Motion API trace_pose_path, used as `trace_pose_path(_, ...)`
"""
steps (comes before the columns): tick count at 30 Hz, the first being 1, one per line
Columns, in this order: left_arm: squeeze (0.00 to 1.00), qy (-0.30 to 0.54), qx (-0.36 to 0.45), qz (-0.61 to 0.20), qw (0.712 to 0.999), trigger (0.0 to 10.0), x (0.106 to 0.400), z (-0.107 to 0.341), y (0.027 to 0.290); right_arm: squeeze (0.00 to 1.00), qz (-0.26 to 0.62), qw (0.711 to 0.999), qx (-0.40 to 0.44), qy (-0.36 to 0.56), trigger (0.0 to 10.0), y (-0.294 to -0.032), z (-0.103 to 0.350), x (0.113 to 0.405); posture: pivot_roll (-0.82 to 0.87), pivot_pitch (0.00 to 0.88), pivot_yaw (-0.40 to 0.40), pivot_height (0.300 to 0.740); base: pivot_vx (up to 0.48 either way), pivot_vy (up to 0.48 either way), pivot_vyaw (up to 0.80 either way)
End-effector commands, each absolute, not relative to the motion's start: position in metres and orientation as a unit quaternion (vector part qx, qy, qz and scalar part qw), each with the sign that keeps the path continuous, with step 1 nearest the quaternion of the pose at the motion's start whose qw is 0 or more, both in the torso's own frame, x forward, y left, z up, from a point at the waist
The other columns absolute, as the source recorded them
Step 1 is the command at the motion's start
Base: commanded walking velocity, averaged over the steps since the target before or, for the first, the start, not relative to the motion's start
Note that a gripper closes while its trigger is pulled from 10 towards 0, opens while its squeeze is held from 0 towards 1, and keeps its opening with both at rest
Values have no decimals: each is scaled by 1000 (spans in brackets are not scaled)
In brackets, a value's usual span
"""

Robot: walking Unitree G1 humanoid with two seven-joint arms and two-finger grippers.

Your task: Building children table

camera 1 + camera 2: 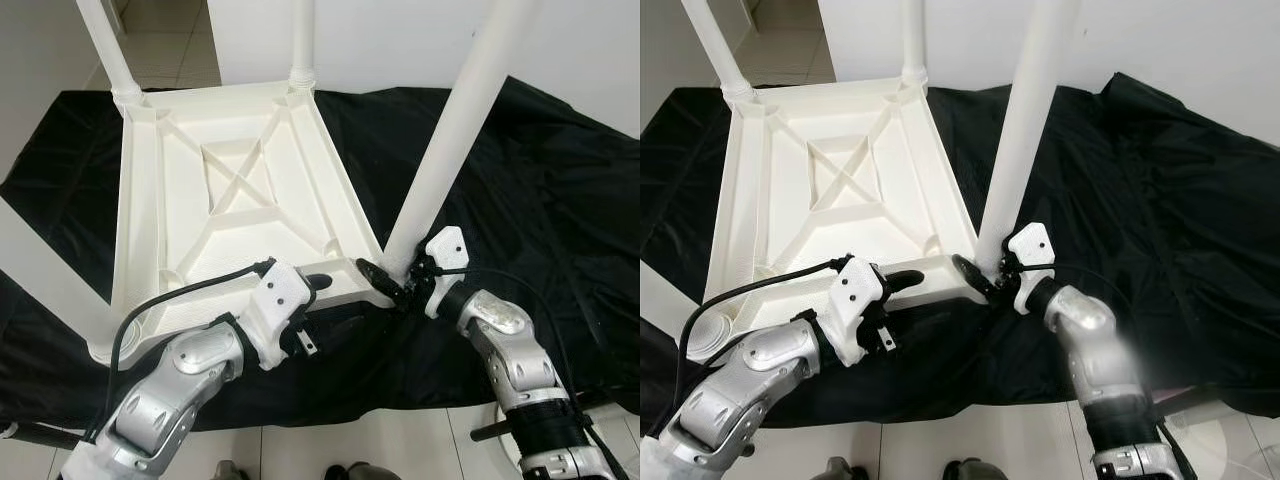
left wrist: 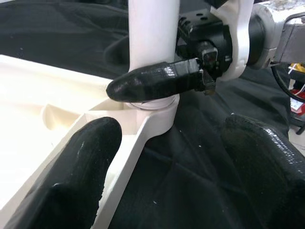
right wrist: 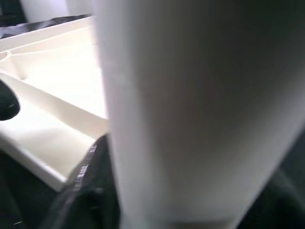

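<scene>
A white plastic table (image 1: 230, 190) lies upside down on a black sheet (image 1: 540, 190) spread over a raised work table, its ribbed underside facing up with a cross-braced square at the middle; legs stand up from its corners, two at the far side, the far left leg (image 1: 108, 45) and the far right leg (image 1: 302, 40), and a near leg (image 1: 455, 125) at the near right corner, leaning a little to the right as it rises out of frame; the right gripper (image 1: 398, 280) is at the foot of that near leg, just above the corner socket, with one black finger (image 2: 157, 82) lying across the front of the leg and pressed to it, the other hidden behind the leg, so the pincer is closed around the leg; in the right wrist view the leg (image 3: 200, 114) stands very close and blurred, with the table's ribs to one side; the left gripper (image 1: 312, 290) sits at the table's near edge, just left of the same corner, its fingers (image 2: 76, 176) spread wide apart, one over the table's rim and the other over the black sheet, holding nothing; a black cable (image 1: 170, 295) runs from the left wrist back along the silver arm; the two grippers are near each other, not touching.
</scene>
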State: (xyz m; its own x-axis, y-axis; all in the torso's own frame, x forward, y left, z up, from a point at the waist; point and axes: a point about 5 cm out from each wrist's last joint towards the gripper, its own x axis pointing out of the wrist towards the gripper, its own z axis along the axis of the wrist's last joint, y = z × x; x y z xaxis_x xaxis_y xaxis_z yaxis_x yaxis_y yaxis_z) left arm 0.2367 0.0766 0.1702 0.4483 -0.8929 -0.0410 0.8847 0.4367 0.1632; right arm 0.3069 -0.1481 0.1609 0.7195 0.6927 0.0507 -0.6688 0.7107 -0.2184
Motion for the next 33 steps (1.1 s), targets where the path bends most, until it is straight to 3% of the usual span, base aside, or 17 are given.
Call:
trace_pose_path(1,0,-17,86,-564,821,10000,231,168,77,0,375,921,-90,-50,0,-150,156,308,-26,142,-22,740,0,0,0)
trace_pose_path(4,0,-17,87,-561,823,10000,231,169,77,0,376,921,-89,-50,0,-152,156,308,-16,139,-30,740,0,0,0)
trace_pose_path(5,0,-17,87,-559,824,10000,231,169,78,0,370,924,-85,-51,4824,-151,157,308,-16,140,-30,740,0,0,0)
trace_pose_path(6,0,-17,87,-559,824,10000,231,169,78,0,370,924,-85,-51,4824,-151,157,308,-16,140,-30,740,0,0,0)
trace_pose_path(7,0,-17,88,-558,825,10000,231,168,78,0,367,925,-77,-53,10000,-151,157,306,-15,143,-32,740,0,0,0)
trace_pose_path(21,0,0,104,-557,824,10000,230,159,78,0,259,964,-37,-48,10000,-133,152,296,-26,137,-39,740,0,0,0)
trace_pose_path(33,0,-23,108,-536,837,10000,236,161,76,0,130,991,-13,-28,10000,-99,141,274,-17,115,-48,740,0,0,0)
